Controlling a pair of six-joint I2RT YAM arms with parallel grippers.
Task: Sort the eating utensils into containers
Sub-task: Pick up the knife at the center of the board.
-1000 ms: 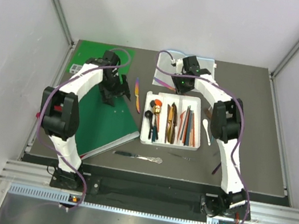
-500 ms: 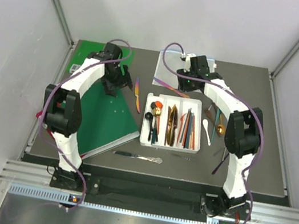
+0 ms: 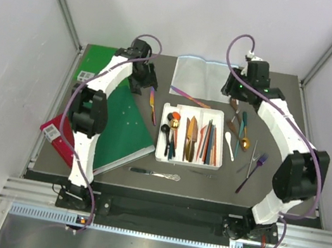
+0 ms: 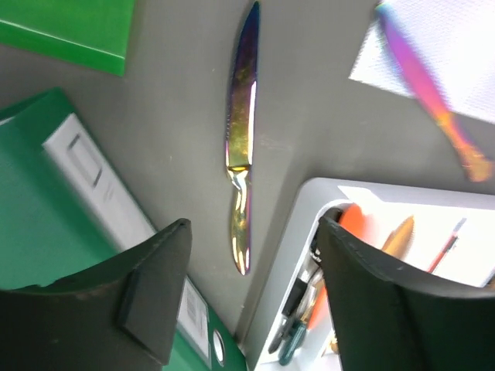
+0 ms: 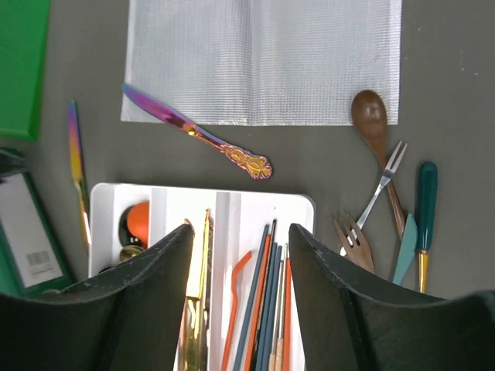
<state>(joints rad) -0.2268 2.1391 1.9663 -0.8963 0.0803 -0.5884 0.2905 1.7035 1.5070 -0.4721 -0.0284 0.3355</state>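
The white tray (image 3: 186, 160) holds several utensils: gold pieces, orange and blue chopsticks, an orange spoon. One iridescent knife (image 3: 152, 105) (image 4: 241, 147) lies on the table left of the tray (image 4: 305, 232). My left gripper (image 3: 145, 85) (image 4: 254, 232) hovers open above its handle, nothing between the fingers. A second iridescent knife (image 3: 190, 96) (image 5: 193, 131) lies half on the white mat (image 5: 263, 62). My right gripper (image 3: 234, 96) (image 5: 240, 232) is open above the table, beyond the tray's back right corner. A wooden spoon (image 5: 371, 116), small silver fork (image 5: 383, 182), wooden fork (image 5: 354, 239) and teal-handled utensil (image 5: 424, 201) lie right of the tray.
A green binder (image 3: 126, 130) lies left of the tray, a green book (image 3: 100, 61) at the back left, a red book (image 3: 55, 133) at the left edge. A silver knife (image 3: 154, 173) lies in front of the tray. A white spoon (image 3: 230, 145) and a purple fork (image 3: 252, 171) lie to its right.
The left gripper has swung from over the green binder to beside the iridescent knife and has narrowed a little. The right gripper has moved right, from behind the tray toward the back right.
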